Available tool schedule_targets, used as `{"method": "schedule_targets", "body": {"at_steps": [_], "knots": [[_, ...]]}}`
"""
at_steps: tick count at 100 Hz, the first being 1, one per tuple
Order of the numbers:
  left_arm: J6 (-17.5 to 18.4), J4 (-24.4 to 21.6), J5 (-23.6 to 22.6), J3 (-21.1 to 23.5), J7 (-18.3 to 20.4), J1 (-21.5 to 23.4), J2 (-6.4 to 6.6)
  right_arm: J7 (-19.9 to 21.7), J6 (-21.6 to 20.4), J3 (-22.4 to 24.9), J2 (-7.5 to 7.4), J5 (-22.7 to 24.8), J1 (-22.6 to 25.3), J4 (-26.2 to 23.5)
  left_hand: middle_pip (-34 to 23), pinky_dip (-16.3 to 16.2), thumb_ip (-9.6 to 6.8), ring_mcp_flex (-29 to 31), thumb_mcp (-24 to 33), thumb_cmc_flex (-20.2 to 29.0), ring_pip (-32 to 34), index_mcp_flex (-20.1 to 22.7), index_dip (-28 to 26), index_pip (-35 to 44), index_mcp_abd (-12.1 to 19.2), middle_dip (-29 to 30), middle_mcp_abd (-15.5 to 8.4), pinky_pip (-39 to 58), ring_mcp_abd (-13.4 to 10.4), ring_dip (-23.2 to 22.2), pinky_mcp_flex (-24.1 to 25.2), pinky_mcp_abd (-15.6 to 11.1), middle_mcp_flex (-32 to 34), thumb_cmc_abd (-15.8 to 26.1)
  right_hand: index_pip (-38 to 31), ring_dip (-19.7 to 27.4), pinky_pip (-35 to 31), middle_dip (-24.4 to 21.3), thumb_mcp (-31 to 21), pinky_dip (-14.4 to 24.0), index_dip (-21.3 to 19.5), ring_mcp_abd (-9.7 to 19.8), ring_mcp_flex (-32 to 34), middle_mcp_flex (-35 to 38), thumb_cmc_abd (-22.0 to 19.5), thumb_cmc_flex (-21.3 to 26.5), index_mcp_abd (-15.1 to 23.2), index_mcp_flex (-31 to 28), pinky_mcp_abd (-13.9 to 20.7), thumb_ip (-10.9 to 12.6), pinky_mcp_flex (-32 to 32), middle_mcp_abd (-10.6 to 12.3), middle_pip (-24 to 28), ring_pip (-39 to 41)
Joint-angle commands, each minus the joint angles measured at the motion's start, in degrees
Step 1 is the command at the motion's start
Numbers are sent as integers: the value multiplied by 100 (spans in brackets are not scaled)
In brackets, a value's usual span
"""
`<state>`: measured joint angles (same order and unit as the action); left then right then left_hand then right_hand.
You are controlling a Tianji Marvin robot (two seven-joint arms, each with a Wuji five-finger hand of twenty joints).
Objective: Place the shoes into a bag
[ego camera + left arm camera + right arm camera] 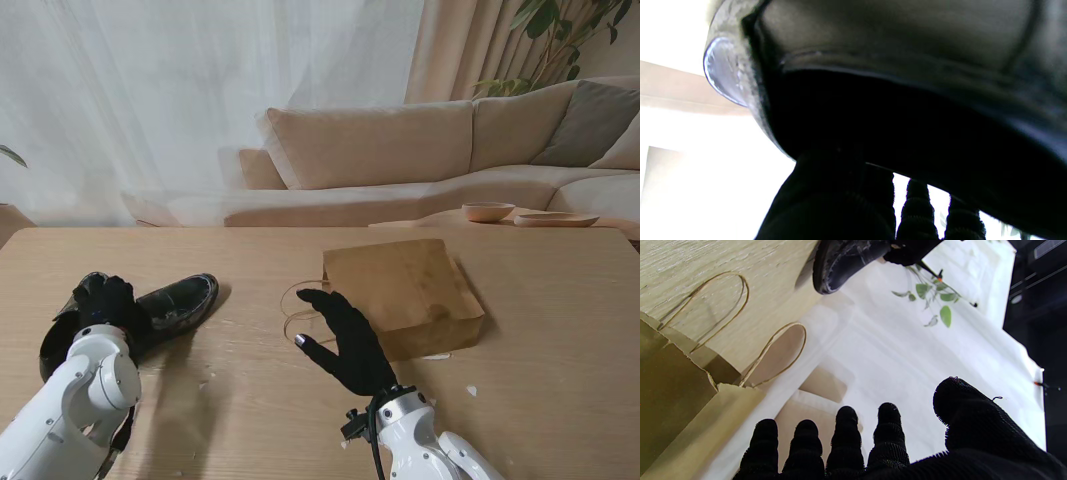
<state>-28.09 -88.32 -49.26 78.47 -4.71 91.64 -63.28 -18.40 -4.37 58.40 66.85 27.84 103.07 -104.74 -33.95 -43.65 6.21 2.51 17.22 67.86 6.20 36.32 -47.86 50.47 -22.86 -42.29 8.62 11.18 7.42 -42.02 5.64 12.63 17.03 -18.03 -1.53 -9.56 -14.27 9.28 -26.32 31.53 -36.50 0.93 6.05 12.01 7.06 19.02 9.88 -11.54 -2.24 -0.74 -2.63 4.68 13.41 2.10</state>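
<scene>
A living room with a beige sofa [400,160] and pale curtains lies beyond a broad wooden table [560,330]. On the table's left side lies a black leather shoe [180,302], toe pointing toward the middle. The left hand [105,300], gloved in black, rests over its heel end; the left wrist view shows fingers [917,213] pressed against the shoe's dark opening, though the hand is partly open. Only one shoe can be clearly made out.

Near the table's centre a brown paper bag [405,295] lies on its side, mouth and thin looped handles [296,310] facing the shoe. The right hand [345,340] hovers just beside the mouth, fingers spread, holding nothing.

The shoe is probably stiff, moderately heavy and glossy enough to slip; the heel collar looks like the surest hold. The bag is light and floppy, likely to slide or collapse unless its mouth is held open. Bare table lies between shoe and bag, and the bag sits close to the far edge.
</scene>
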Motion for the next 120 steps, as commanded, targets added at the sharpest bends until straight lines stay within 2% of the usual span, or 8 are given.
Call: {"method": "schedule_targets", "body": {"at_steps": [1,21,24,40,42,61,82,120], "knots": [[-18,2,-1,87,-24,12,-24,49,14,-8,51,-1,46,-36,-199,63,74,-145,498,611,-74,141,-396,890,-295,223,81,-133,-123,155,39,-16,-226,178,30,-22,-95,35,38,98,-52,189,-76,-109,-146,-208,107,-25,51,130,5,192,94,-4],[-56,-10,-111,266,-39,110,-15,37,11,-12,52,6,50,-41,-139,183,114,-132,562,582,-113,215,-420,936,-406,406,52,-187,-160,339,25,-37,-339,71,73,-20,-97,33,42,99,-35,189,-74,-111,-145,-219,74,104,48,127,7,183,91,-5],[-58,-33,-129,296,-6,137,-8,34,10,-13,53,7,50,-41,-120,269,162,-127,790,449,-94,202,-375,974,-415,510,34,-193,-165,491,15,-38,-342,17,44,-20,-97,32,42,100,-44,187,-76,-111,-143,-222,92,35,48,126,7,190,91,-5],[31,-291,-201,453,229,385,30,28,10,-13,53,11,55,-48,5,336,168,-116,990,285,-119,252,-303,1013,-432,620,27,-205,-165,598,16,-25,-316,-135,84,-19,-98,32,44,100,-32,192,-77,-112,-148,-228,62,128,49,122,9,186,91,-6],[44,-314,-218,469,222,415,29,28,10,-11,53,11,58,-51,-19,352,192,-125,1212,162,-93,258,-242,1060,-453,618,36,-195,-166,600,16,-23,-319,-200,84,-19,-98,32,46,100,-33,191,-75,-113,-148,-231,60,127,52,121,8,183,89,-6],[63,-367,-432,601,-100,604,-2,1,5,1,58,14,82,-68,31,311,262,-131,1525,-25,-60,313,-202,1158,-467,667,44,-138,-167,545,30,4,-259,-341,23,-21,-99,36,47,101,-49,191,-75,-108,-147,-231,78,-12,48,114,9,186,98,-3],[-1,-234,-299,715,-481,611,-75,-15,3,10,60,19,100,-86,88,287,273,-126,1591,-58,-70,301,-190,1181,-474,705,-3,-123,-218,539,38,-8,-347,-353,24,-21,-99,38,49,101,-39,193,-70,-108,-140,-231,65,-10,52,108,8,185,103,0],[-216,21,-169,692,-621,566,-110,-15,4,23,60,13,107,-98,203,300,254,-117,1572,-110,-113,198,154,980,-386,815,-69,-147,-222,610,34,-9,-419,-312,26,-19,-100,39,49,101,-26,198,-70,-109,-148,-232,65,-15,49,104,11,186,107,1]]}}
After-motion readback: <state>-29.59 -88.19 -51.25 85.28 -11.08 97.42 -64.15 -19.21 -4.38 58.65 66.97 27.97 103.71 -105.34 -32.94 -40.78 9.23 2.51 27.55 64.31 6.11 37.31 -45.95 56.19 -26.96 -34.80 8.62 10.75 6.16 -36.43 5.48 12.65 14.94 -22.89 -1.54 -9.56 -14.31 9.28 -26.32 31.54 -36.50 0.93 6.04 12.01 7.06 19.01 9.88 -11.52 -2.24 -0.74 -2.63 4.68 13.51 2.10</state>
